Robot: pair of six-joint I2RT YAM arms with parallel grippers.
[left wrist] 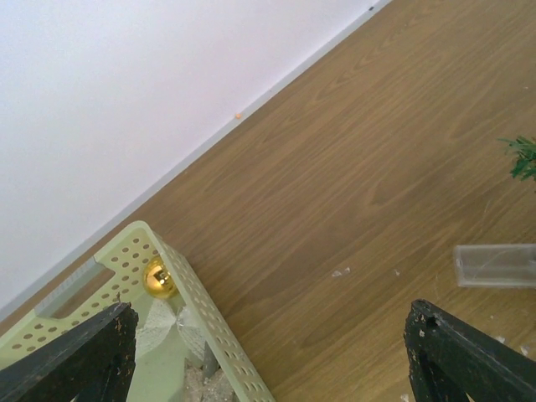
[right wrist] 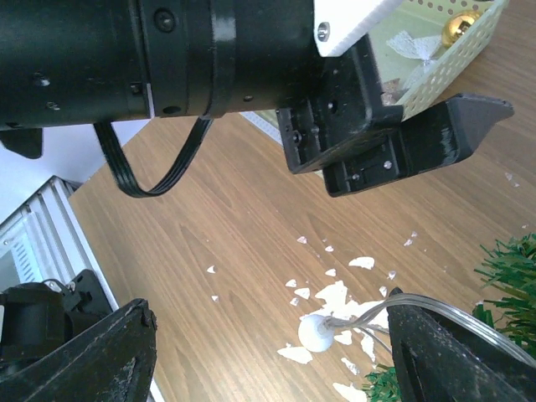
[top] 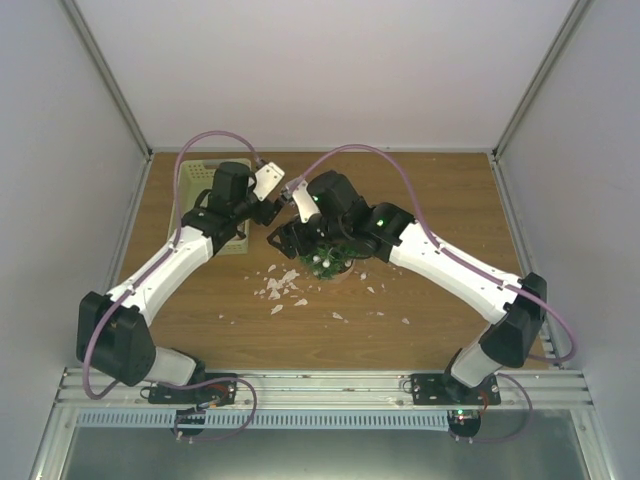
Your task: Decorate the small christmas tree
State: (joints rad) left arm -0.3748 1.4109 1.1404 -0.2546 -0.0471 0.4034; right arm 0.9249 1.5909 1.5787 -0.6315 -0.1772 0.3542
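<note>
The small christmas tree (top: 330, 260) stands mid-table, mostly hidden under my right arm; its green branches show in the right wrist view (right wrist: 511, 268) and at the edge of the left wrist view (left wrist: 523, 157). My right gripper (top: 284, 240) (right wrist: 270, 310) is open just left of the tree. A white bulb on a clear wire (right wrist: 316, 332) hangs above the table between its fingers, and the wire runs past the right finger (right wrist: 452, 352). My left gripper (top: 262, 212) (left wrist: 272, 318) is open and empty over bare table at the right wall of the pale basket (left wrist: 209, 322).
The pale basket (top: 198, 172) (right wrist: 448, 63) holds a gold ball (left wrist: 157, 278) (right wrist: 461, 27) and a white bow (left wrist: 163, 325) (right wrist: 414, 43). White fragments (top: 280, 285) (right wrist: 335, 295) litter the table left of the tree. A clear plastic piece (left wrist: 496, 265) lies near the tree. The two grippers are close together.
</note>
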